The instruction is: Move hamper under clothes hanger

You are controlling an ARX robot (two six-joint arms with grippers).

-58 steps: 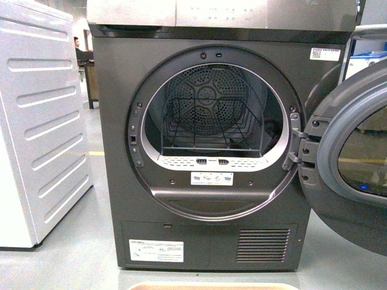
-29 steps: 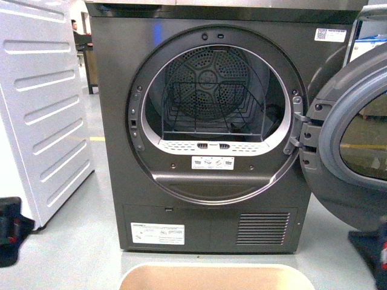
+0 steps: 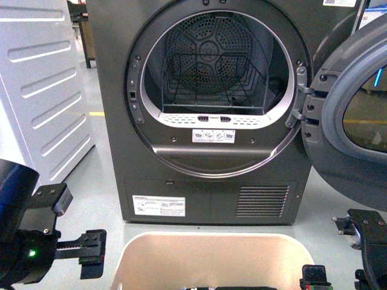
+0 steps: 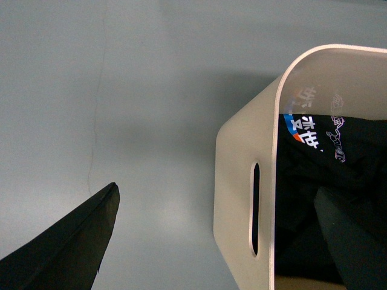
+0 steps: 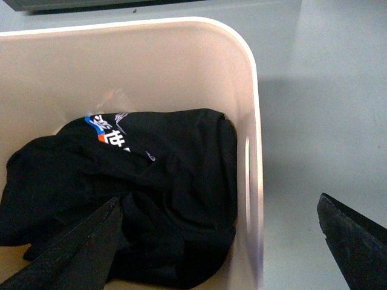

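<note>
Left pincer (image 4: 217, 188) is open. One finger sits outside the hamper (image 3: 205, 257) wall and the other inside, with the slot handle (image 4: 255, 208) between them. Nothing is clamped. Right pincer (image 5: 219, 198) is likewise open and straddles the opposite wall.

The hamper stands on the floor (image 4: 121, 90) directly ahead of the robot, between both arms. A black garment (image 5: 151, 181) lies inside, spread across the bottom. Beyond the hamper stands the dryer (image 3: 211, 181) with its door (image 3: 351, 121) swung open to the right. A white appliance (image 3: 42, 109) stands to the left. The clothes hanger appears in no view, so the destination cannot be confirmed.

Probable faults from this state:
- Cloth trapped at closure. Cause: the right inner finger is close to the garment.
- Slip or wall flex. Cause: a thin, smooth plastic wall held by two narrow contacts.
- Tilt during transport. Cause: unequal closure or unequal lift between the arms.
- Collision. Cause: the open door and the white appliance flank the path ahead.
</note>
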